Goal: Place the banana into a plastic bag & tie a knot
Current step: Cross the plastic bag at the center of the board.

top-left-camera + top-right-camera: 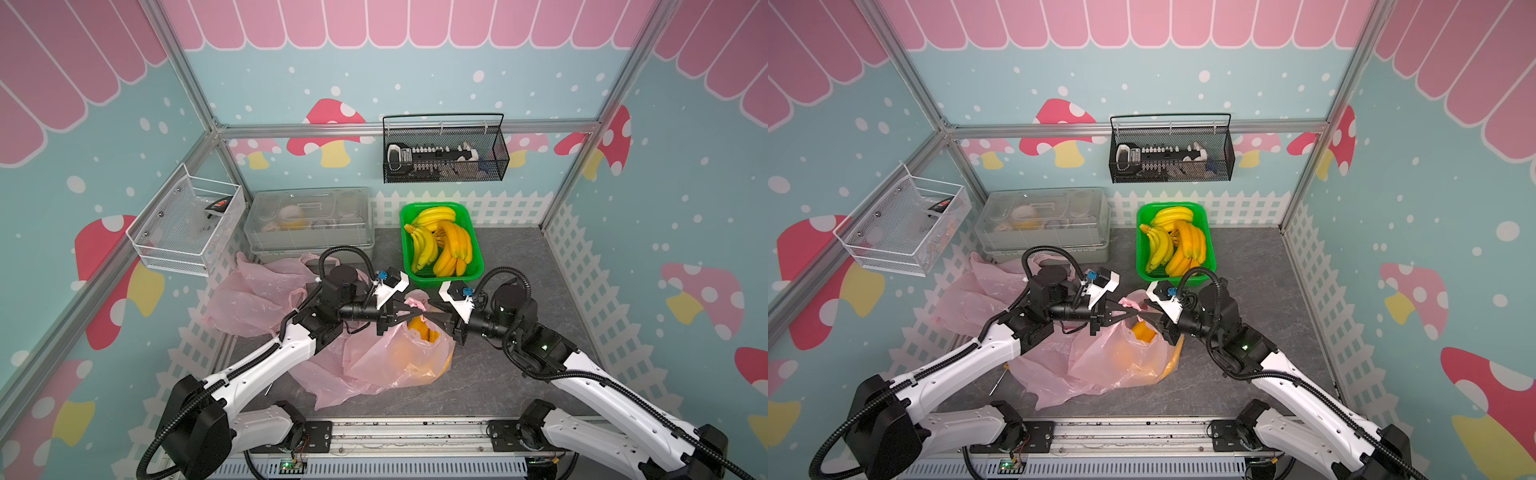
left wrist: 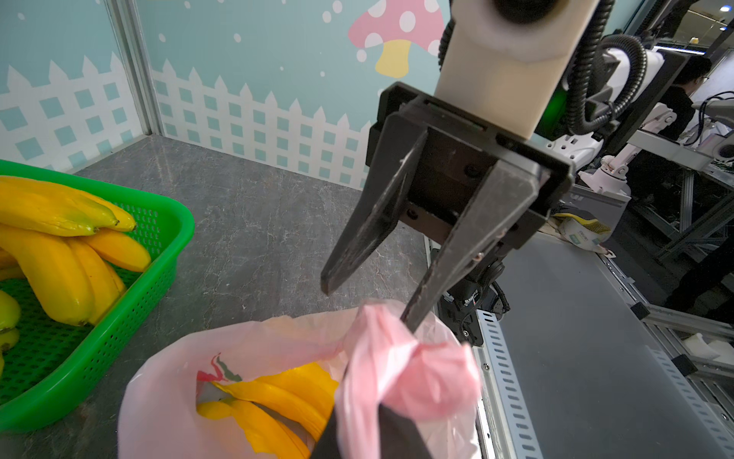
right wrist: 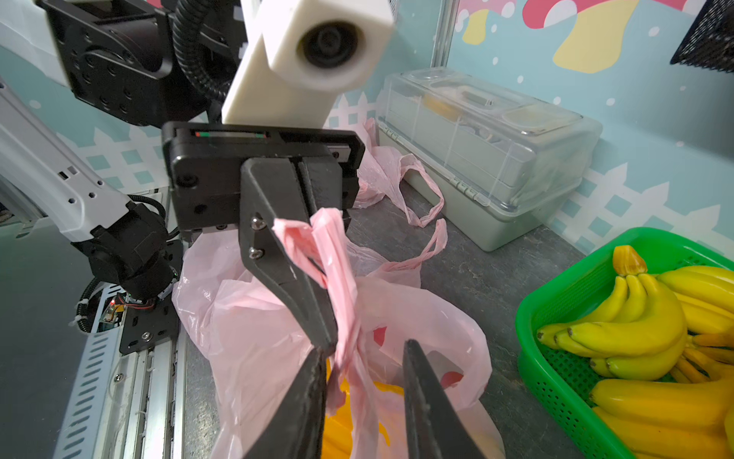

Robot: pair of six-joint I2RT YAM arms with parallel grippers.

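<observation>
Banana (image 2: 278, 393) is in the plastic bag (image 1: 399, 353), left fingers (image 3: 327, 343) pinched shut on its twisted handles (image 3: 341, 294), right fingers (image 2: 368, 304) parted and gripping nothing, and the knot looks loosely formed and needs pulling tight.

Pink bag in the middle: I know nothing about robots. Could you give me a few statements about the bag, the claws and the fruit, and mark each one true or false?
1. The pink bag already has bananas inside. True.
2. The green basket is empty. False: it holds several banana bunches.
3. The left gripper is closed on the bag's twisted handle. True.
4. The right gripper is clamped shut. False: its jaws stand apart, with one finger against the pink plastic.
</observation>
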